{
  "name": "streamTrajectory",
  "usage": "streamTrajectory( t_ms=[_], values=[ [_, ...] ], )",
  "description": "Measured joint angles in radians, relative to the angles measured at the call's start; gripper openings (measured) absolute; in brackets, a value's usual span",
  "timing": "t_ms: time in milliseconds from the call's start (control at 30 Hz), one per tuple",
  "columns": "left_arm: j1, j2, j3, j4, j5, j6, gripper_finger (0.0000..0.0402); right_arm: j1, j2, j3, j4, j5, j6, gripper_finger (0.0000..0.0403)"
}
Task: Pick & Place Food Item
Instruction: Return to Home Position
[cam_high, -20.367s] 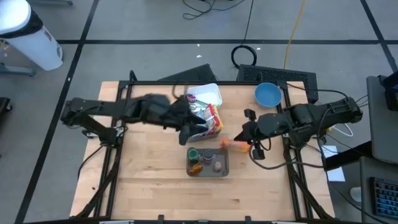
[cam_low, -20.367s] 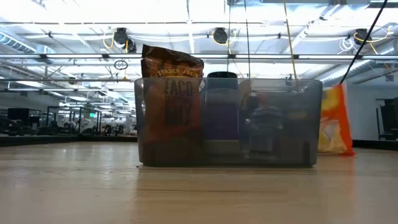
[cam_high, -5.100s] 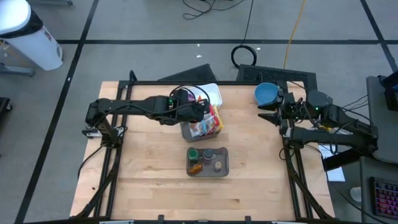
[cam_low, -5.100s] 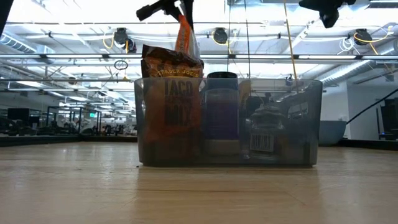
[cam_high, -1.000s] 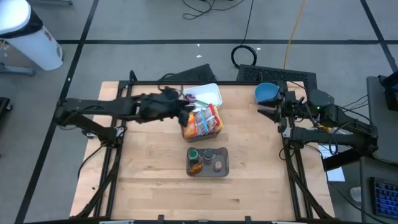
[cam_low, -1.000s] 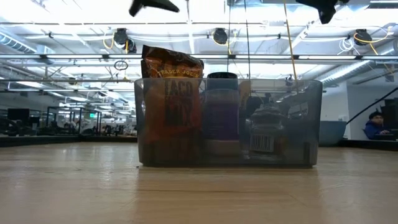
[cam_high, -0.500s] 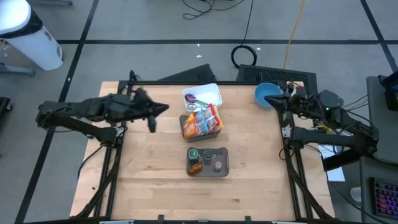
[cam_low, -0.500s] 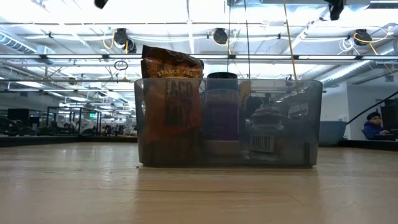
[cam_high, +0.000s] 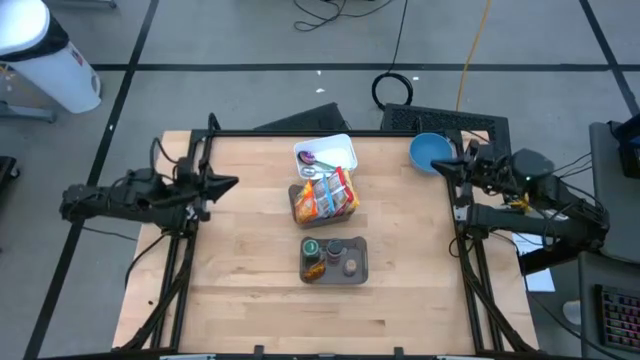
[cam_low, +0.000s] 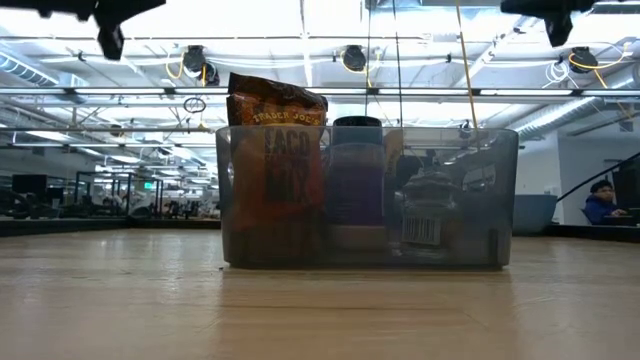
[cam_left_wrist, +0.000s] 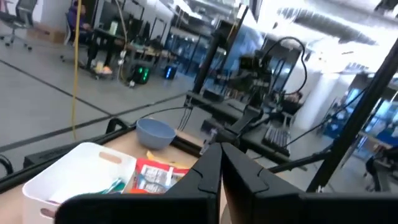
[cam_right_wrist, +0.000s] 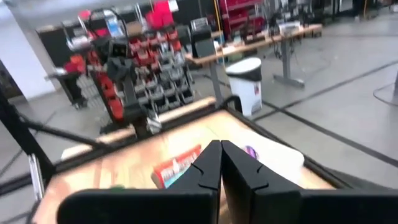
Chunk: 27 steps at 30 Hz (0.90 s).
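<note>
Bright snack packets (cam_high: 325, 196) stand upright in a grey bin (cam_high: 297, 210) at the table's middle; they also show in the left wrist view (cam_left_wrist: 155, 175) and the right wrist view (cam_right_wrist: 177, 165). My left gripper (cam_high: 231, 183) hovers shut and level over the table's left edge, pointing at the bin with nothing between its fingers (cam_left_wrist: 211, 163). At the right edge, beside the blue bowl (cam_high: 429, 151), my right gripper (cam_high: 444, 163) is shut and empty too (cam_right_wrist: 221, 155). In the low view both grippers hang high above the table, left (cam_low: 108, 40) and right (cam_low: 555, 28).
A white bin (cam_high: 332, 152) with small items stands just behind the packet bin. A grey translucent tray (cam_high: 335, 259) of jars and a taco-mix packet (cam_low: 273, 110) sits nearer the front. Bare wood lies to the left, right and front of these.
My left gripper has drawn back from over the packet bin toward the table's left edge, sinking a little and levelling out. My right gripper has pulled slightly toward the right far corner, and its forked fingertips have stayed together. The packets stay in their bin.
</note>
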Motion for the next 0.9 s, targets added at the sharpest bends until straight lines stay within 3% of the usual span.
streamTrajectory(
  t_ms=[367,667,900],
  values=[
    [0.000,-0.316,-0.283,0.046,-0.055,-0.047,0.0016,0.000,-0.007,0.000,-0.030,-0.002,-0.040,0.0001],
    [0.004,-0.320,-0.365,0.036,-0.062,-0.076,0.0016,0.000,-0.064,-0.004,-0.045,-0.004,-0.115,0.0001],
    [0.004,-0.320,-0.406,0.036,-0.069,-0.086,0.0007,0.001,-0.251,-0.129,0.010,-0.003,-0.039,0.0000]
  ],
)
